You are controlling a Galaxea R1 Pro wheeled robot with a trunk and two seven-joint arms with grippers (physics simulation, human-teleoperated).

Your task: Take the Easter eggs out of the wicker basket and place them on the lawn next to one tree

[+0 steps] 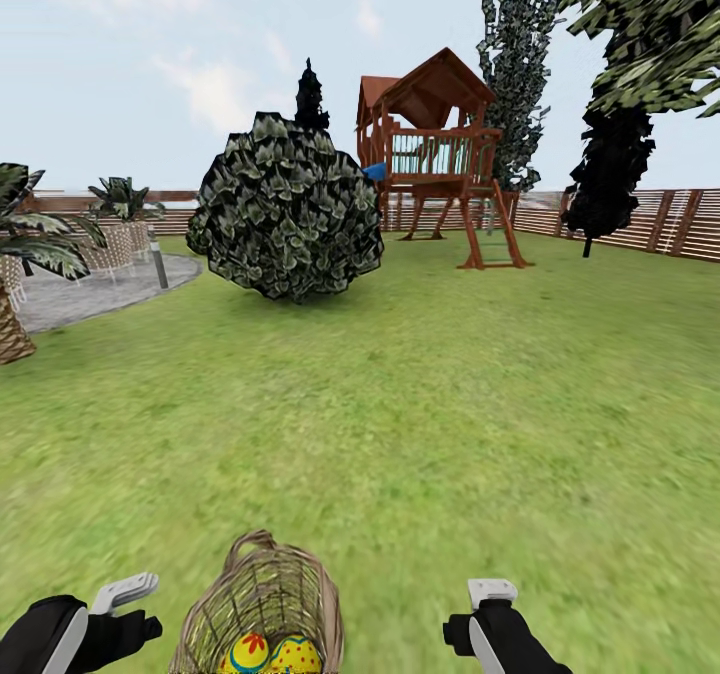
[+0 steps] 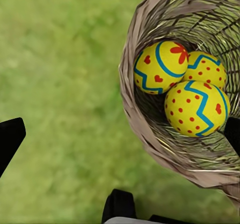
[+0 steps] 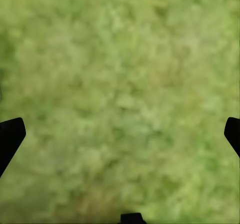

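While all three Easter eggs (image 2: 185, 87) are still lying in the wicker basket (image 1: 262, 609) at six o'clock on the lawn (image 1: 430, 394), the left gripper (image 1: 128, 606) and right gripper (image 1: 482, 609) are hanging wide and empty, leaving everything to do.
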